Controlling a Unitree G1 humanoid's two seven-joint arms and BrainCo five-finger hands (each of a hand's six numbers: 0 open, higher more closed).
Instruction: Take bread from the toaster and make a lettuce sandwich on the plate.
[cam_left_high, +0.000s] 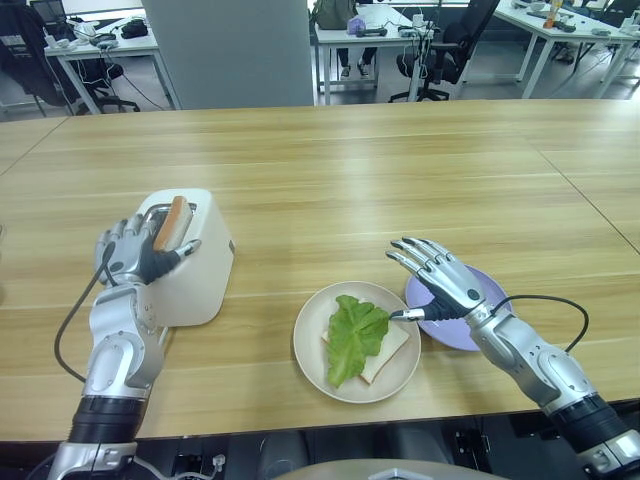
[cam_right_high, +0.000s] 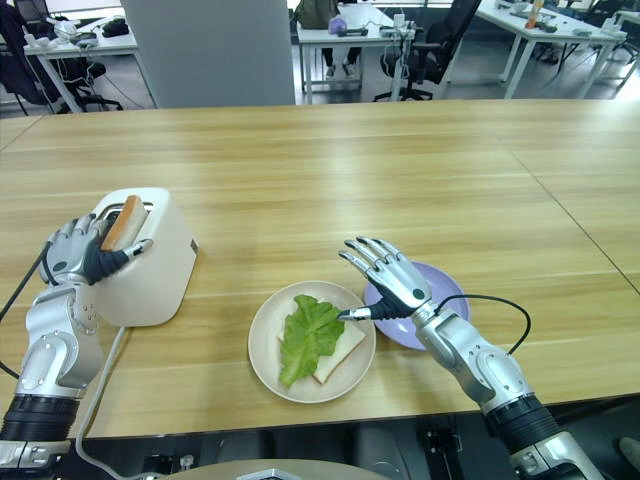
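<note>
At the left of the table, against the white toaster: left robot hand, just starting to close around the second bread slice, thumb to one side and fingers to the other. Stands upright in the slot with the top part proud of it, hence easy to pinch from above and draw straight up without fouling the slot walls. Not yet lifted clear, judging by the depth in the slot.

Nearer the middle, on the beige plate: bottom bread slice lying flat, lettuce leaf spread over most of it, lower end spilling past the bread onto the plate. Looks laid that way to give a level bed for the top slice.

Just right of that, over the purple plate: right robot hand, spread wide and holding nothing, thumb tip at the leaf's right edge, touching or nearly so. Probably parked there clear of the left arm's path, or steadying the leaf; hard to say which.

Judged stage: filling done, lid pending. Calls for a straight upward pull, a carry across to the beige plate, then a flat drop squarely over the lettuce. Risk of tugging the light toaster along, or of a skewed landing dragging the leaf off
</note>
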